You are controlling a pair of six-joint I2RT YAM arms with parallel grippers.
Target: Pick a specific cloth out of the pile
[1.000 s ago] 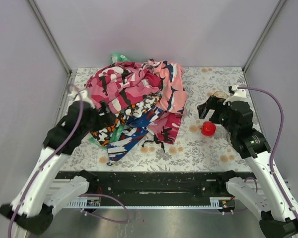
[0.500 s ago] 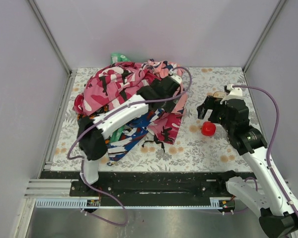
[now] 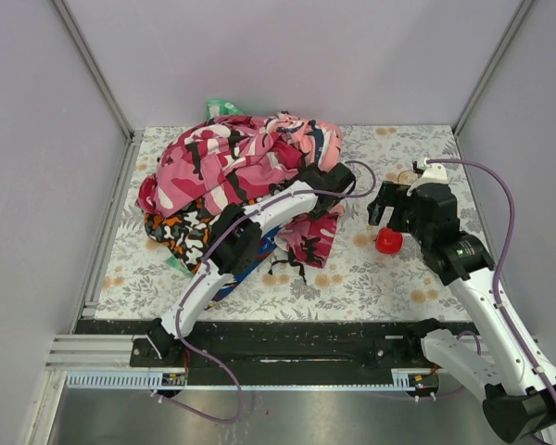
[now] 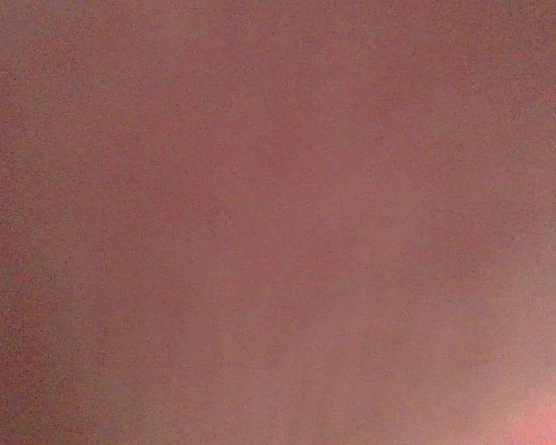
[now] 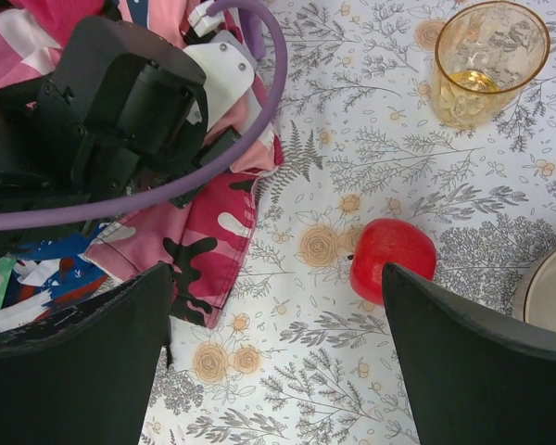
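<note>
The pile (image 3: 232, 176) of bright patterned cloths, pink camouflage on top, lies at the middle left of the table. No lavender-purple cloth shows in any view. My left arm reaches across the pile, and the left gripper (image 3: 332, 178) is nosed into the pile's right edge with its fingers hidden. The left wrist view shows only a blurred reddish-pink surface. The left gripper's black body also shows in the right wrist view (image 5: 120, 120), against pink camouflage cloth (image 5: 204, 241). My right gripper (image 5: 278, 278) is open and empty, above the bare table just right of the pile (image 3: 382, 206).
A red apple (image 5: 393, 259) lies on the flowered tablecloth under the right gripper (image 3: 388, 241). An amber cup (image 5: 489, 61) stands behind it. A plate rim (image 5: 551, 292) shows at the right. A green cloth (image 3: 221, 107) pokes out behind the pile. Walls enclose the table.
My left arm swung from the pile's left side across to its right edge and pushed its gripper into the cloths. The right arm barely moved.
</note>
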